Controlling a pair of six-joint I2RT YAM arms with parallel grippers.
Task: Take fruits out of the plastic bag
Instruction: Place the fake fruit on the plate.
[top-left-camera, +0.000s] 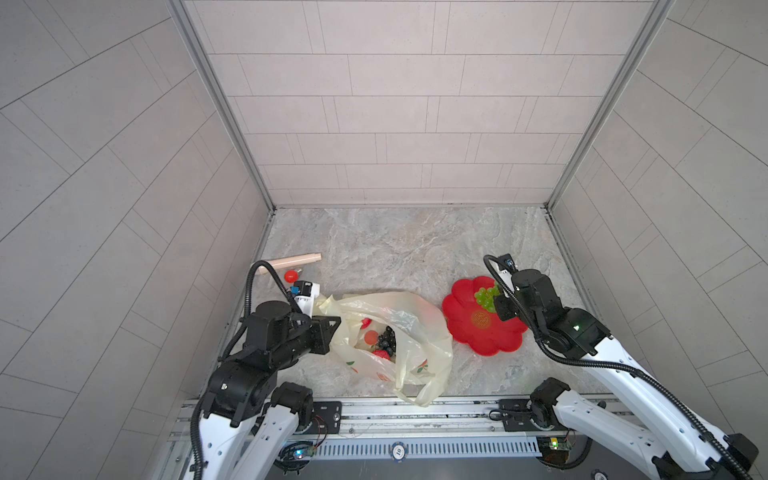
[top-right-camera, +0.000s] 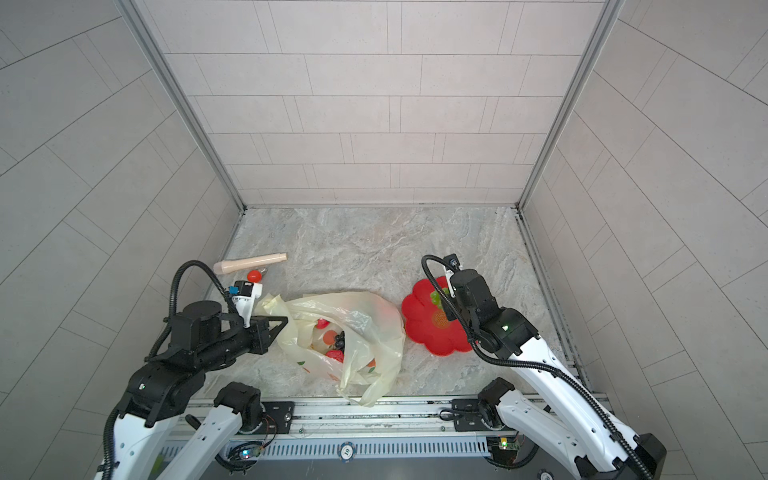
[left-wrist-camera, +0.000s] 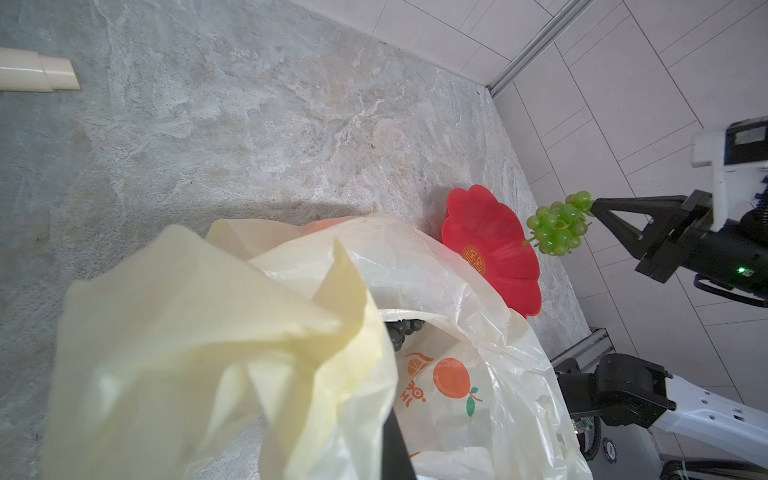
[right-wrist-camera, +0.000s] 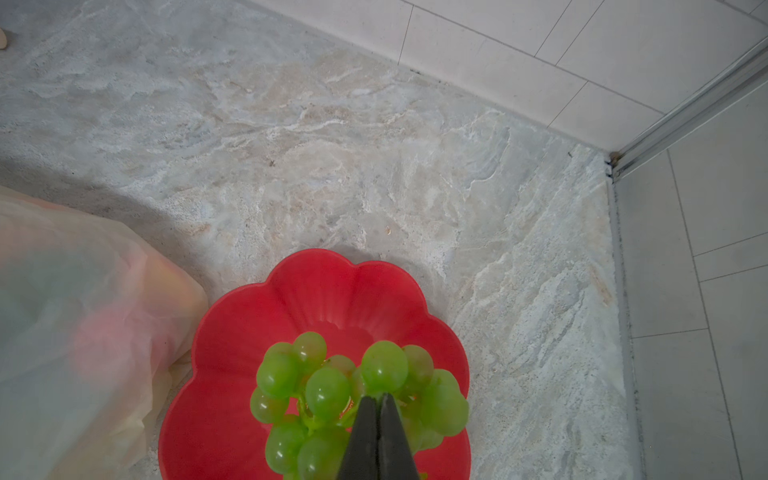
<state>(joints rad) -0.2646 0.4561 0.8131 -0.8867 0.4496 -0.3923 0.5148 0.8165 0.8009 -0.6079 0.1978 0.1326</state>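
Observation:
The pale-yellow plastic bag (top-left-camera: 415, 332) (top-right-camera: 365, 328) lies at the middle front with its mouth gaping. My left gripper (top-left-camera: 336, 320) (top-right-camera: 284, 320) is shut on the bag's left rim and holds it up. That film covers the lower left of the left wrist view, where only one finger (left-wrist-camera: 399, 449) shows. Inside the bag lie a dark purple grape bunch (top-left-camera: 388, 336) (left-wrist-camera: 405, 328), an orange fruit (top-left-camera: 371, 337) and a red fruit (top-left-camera: 380, 354). My right gripper (right-wrist-camera: 378, 399) (left-wrist-camera: 594, 203) is shut on the green grape bunch (right-wrist-camera: 328, 390) (left-wrist-camera: 557, 232) (top-left-camera: 484, 297), hanging just above the red flower-shaped plate (top-left-camera: 469, 328) (right-wrist-camera: 332, 291).
A beige cylinder (top-left-camera: 291, 262) (top-right-camera: 249, 264) and a small red ball (top-left-camera: 290, 274) lie at the back left, behind my left arm. The metal rail (top-left-camera: 415, 409) runs along the front edge, touched by the bag's handle. Tiled walls close in three sides.

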